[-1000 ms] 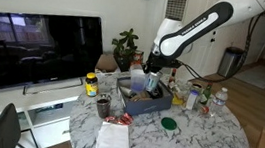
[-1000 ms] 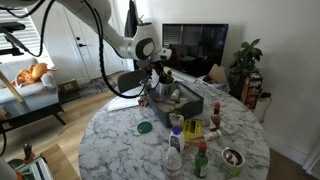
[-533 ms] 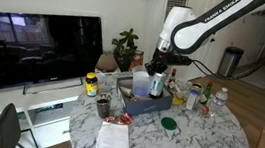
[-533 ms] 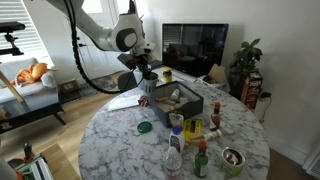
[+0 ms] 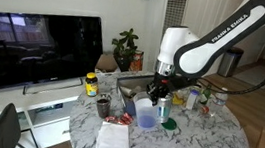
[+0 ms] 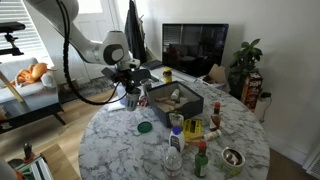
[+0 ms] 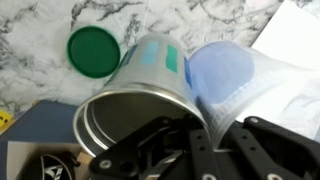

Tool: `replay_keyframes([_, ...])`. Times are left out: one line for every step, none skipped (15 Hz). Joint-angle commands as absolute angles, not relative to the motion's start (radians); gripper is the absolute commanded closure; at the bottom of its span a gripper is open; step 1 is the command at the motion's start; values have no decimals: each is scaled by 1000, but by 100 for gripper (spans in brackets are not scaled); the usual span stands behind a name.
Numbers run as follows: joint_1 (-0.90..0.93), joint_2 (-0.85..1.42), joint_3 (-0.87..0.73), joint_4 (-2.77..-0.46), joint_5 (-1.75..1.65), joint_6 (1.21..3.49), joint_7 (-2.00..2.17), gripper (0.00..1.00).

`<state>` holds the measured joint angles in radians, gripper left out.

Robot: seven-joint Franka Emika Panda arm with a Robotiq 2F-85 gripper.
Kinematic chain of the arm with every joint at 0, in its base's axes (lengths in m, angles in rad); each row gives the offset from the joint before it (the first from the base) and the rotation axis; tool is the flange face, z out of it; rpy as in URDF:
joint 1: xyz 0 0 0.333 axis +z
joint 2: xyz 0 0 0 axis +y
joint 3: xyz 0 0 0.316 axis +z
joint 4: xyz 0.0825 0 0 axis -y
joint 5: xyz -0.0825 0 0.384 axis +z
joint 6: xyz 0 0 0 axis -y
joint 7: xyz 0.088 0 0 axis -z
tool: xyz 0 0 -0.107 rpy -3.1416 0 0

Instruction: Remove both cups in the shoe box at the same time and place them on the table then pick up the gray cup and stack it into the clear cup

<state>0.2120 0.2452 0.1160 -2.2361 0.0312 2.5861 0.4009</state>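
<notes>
The cups point(image 6: 132, 99) have been lifted out of the shoe box point(image 6: 188, 106) and carried sideways since the earlier frame, and the arm has been brought down low. They are now held outside the box, just beside its end. They are over the strip of table point(image 6: 120, 145) between the box and the table's edge. Whether their bottoms are touching the marble top cannot be told.

In the wrist view the gray cup point(image 7: 135, 100) is seen on the left and the clear cup point(image 7: 228, 72) on the right. They are pressed together wall to wall, with their mouths turned toward the camera. The claw point(image 7: 205, 138) is squeezed down on those two touching walls, so both cups are gripped at once. One black finger point(image 7: 160, 142) is seen inside the gray cup. The other finger is set on the clear cup's side, though its tip is not plainly shown.

A green lid point(image 7: 93, 48) is laid flat on the table near the gray cup, not touching it. A dark corner of the box is seen at the lower left of the wrist view. A white sheet of paper point(image 7: 295, 40) is seen past the clear cup.

Small bottles and jars point(image 6: 176, 150) are crowded toward the table's near edge in an exterior view, well apart from the cups.
</notes>
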Motion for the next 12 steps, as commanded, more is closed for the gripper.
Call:
replay_keyframes([187, 308, 169, -2229, 180, 2580, 324, 98])
replay_keyframes([215, 279, 134, -2237, 108, 2584, 368, 92])
replay_keyframes([214, 294, 141, -2235, 135, 2584, 357, 92])
replay_keyframes([214, 302, 145, -2233, 147, 2584, 354, 92])
replay_keyframes([213, 307, 146, -2231, 152, 2584, 352, 92])
replay_keyframes([211, 307, 146, -2229, 154, 2584, 352, 92])
replay_keyframes([210, 307, 146, -2228, 155, 2584, 352, 98])
replay_keyframes([220, 329, 145, -2219, 140, 2582, 355, 98])
replay_keyframes([226, 342, 147, -2217, 135, 2591, 355, 98])
replay_keyframes([239, 354, 139, -2217, 113, 2598, 370, 98])
replay_keyframes([247, 362, 139, -2218, 102, 2609, 368, 98])
replay_keyframes([257, 373, 137, -2219, 89, 2618, 369, 98])
